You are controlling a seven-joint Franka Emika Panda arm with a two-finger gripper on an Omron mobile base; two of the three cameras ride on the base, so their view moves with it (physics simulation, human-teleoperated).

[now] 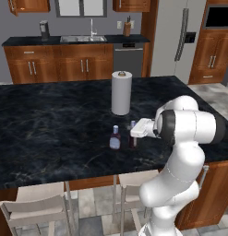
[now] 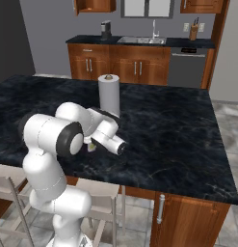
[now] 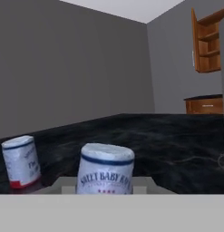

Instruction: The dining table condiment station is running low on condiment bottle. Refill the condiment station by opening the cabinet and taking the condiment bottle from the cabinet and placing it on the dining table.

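Dining table (image 1: 51, 124): black white-veined marble top, pale chairs tucked under the near edge.
Paper-towel roll (image 1: 121, 92): upright near the table's middle, behind the bottles.
Condiment station bottle (image 1: 115, 138): small dark bottle with a pale cap, standing upright on the marble just left of the arm's hand.
Condiment bottle (image 1: 132, 135): upright on the table just beside the first bottle, apart from it, partly hidden by the white hand; in the hand view its pale cap and label (image 3: 105, 170) sit close and centred, with the other bottle off to the left.
Gripper (image 1: 135, 133): low over the table at the condiment bottle; fingertips hidden, so I cannot tell whether the jaws grip it or stand clear.
Cabinet (image 3: 207, 43): wall cabinet in the far corner, door standing open, shelves visible.
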